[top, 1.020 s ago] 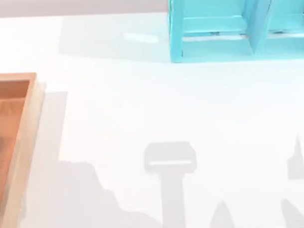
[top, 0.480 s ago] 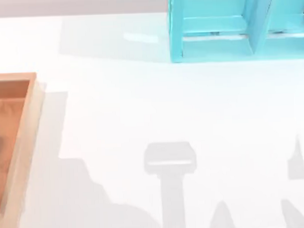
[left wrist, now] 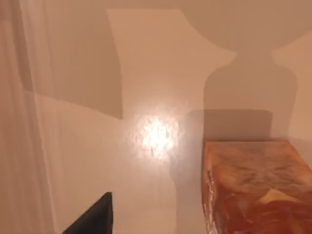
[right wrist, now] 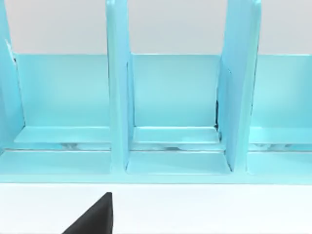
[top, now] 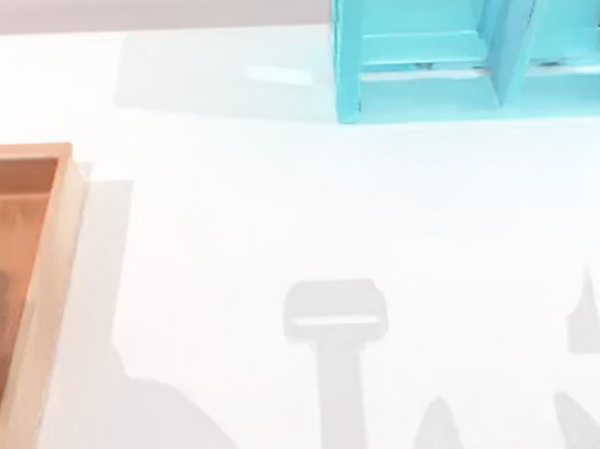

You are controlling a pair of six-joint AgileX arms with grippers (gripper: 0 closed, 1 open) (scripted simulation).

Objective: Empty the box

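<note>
The box (top: 48, 292) lies at the table's left edge, with a light tan rim and an orange-brown floor; most of it runs out of the top view. The left wrist view looks down onto the box floor (left wrist: 146, 87), where an orange-brown mottled block (left wrist: 253, 190) rests. A dark part of my left gripper (left wrist: 95, 217) hangs above the floor, beside the block and apart from it. A dark part of my right gripper (right wrist: 95, 217) hangs over the white table, facing the turquoise shelf.
A turquoise shelf (top: 423, 72) with upright dividers (right wrist: 117, 97) stands at the table's back right. Grey arm shadows fall on the white table (top: 280, 205) along its front edge.
The large shadow at the table's front left has shrunk and drawn back to the left, toward the box. The other shadows and the shelf hold still.
</note>
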